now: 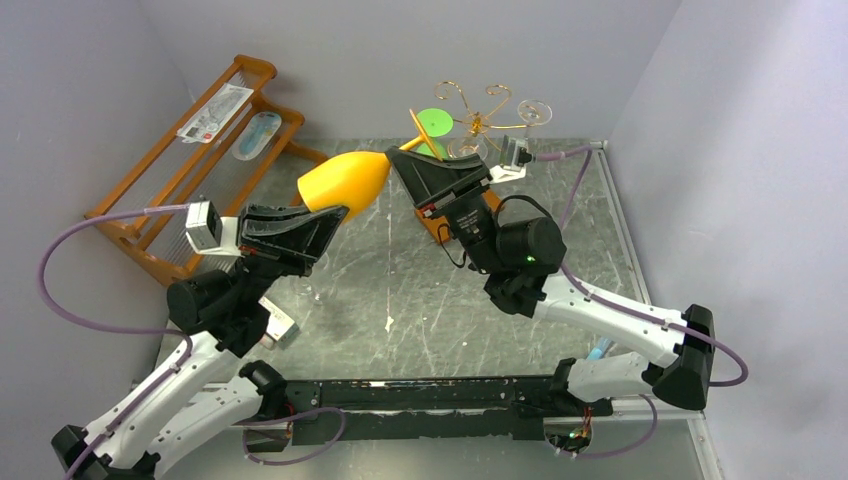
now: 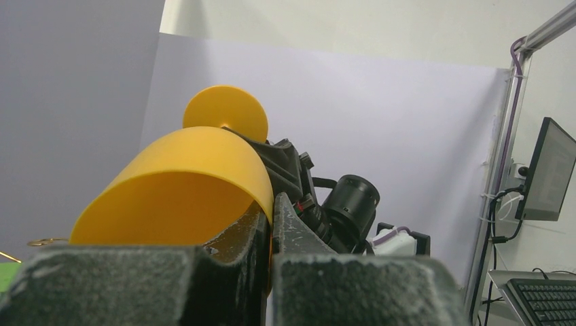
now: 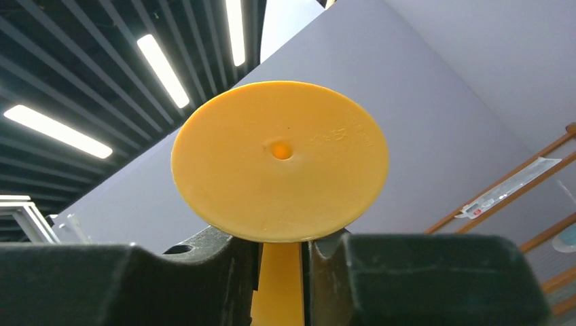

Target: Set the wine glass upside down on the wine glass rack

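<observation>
Glass first: the wine glass (image 1: 345, 180) is yellow, opaque, prob. plastic. It hangs on its side in mid-air above the counter (image 1: 400, 310), btw the two arms, bowl toward the left arm and foot toward the wine glass rack (image 1: 478, 122) at the back. We see the left gripper (image 2: 270, 227) clamped tight on the bowl's rim, the wall caught btw its fingers. The right gripper (image 3: 280, 255) has its jaws either side of the stem (image 3: 280, 288), just under the foot (image 3: 278, 159). They sit v. close, but we can't tell if they pinch it yet.

Handling, as we judge it: light, stiff, unlikely to shatter, but smooth, so it may swivel or slip in a two-finger hold. The bowl (image 2: 176, 183) wall prob. flexes a bit under the pinch. For the hang, the stem is the place to take it, close to the foot, since the disc stops it sliding through. We'd want the right side firm before the left lets go. The rack is thin wire w/ curled arms, so it'll prob. wobble if nudged.
</observation>
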`<state>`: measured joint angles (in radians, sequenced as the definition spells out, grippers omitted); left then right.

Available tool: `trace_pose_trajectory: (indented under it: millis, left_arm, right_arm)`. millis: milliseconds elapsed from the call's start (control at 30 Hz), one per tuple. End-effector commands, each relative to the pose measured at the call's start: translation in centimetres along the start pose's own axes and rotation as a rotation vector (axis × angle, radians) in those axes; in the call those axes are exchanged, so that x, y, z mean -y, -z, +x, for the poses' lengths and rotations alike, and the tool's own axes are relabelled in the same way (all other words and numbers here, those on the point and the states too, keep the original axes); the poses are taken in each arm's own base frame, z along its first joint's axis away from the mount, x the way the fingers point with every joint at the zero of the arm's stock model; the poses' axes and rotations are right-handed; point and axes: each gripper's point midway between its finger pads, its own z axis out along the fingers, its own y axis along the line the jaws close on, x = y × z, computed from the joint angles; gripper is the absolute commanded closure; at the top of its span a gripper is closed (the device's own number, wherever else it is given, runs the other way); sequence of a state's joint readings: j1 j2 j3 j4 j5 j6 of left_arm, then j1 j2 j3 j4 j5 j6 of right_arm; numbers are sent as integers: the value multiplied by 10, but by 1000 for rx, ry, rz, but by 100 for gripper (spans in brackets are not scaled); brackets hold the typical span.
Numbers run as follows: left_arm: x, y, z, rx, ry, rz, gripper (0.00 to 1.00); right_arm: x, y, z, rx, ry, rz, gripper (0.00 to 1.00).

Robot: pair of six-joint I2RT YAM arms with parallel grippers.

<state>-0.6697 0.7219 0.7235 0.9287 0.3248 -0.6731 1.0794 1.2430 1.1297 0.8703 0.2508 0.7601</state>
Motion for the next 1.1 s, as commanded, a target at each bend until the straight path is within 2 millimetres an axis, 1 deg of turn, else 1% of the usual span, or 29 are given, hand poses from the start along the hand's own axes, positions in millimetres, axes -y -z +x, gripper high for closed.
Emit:
trace_pose_trajectory:
  millis: [0,67,167,267,333,400,500,533,600,633,700,767,833,900,1000,1067]
  left_arm:
    - [9,3,2,-27,-26,36,95]
    - [10,6,4,-37,-20,41,95]
    - [12,8,9,-59,-5,48,94]
    - [9,11,18,-112,-12,32,89]
    - [3,13,25,-155,-12,-1,84]
    - [-2,15,28,-176,-14,-30,70]
    - [-8,19,29,-197,-18,-83,42]
    - [-11,21,28,-203,-34,-105,36]
    - [-21,27,27,-230,-85,-173,24]
    - [-29,33,27,-249,-110,-226,20]
    - [-44,49,24,-267,-155,-339,13]
    - [-52,65,18,-265,-182,-424,7]
    - [-54,77,9,-255,-208,-478,4]
    - [-53,82,1,-254,-232,-503,4]
    - [-46,77,-12,-261,-269,-494,4]
    - [-43,71,-16,-278,-260,-490,4]
  right_arm:
    - [-4,-5,-12,54,0,15,77]
    - [-2,-4,-15,66,2,22,81]
    - [-2,-5,-17,75,8,24,92]
    - [-1,-6,-14,62,24,29,100]
    - [1,-5,-13,57,34,32,100]
    - [2,-3,-13,58,44,35,100]
    - [5,1,-15,59,74,40,100]
    - [4,2,-16,60,85,40,100]
    - [9,7,-16,55,116,52,100]
    - [12,10,-17,56,130,64,100]
    - [19,14,-18,49,153,103,100]
    - [26,16,-17,33,192,134,100]
    - [31,18,-15,16,237,153,100]
    - [37,20,-11,-10,301,159,100]
    - [44,25,-3,-76,461,148,100]
    - [46,30,0,-129,577,125,100]
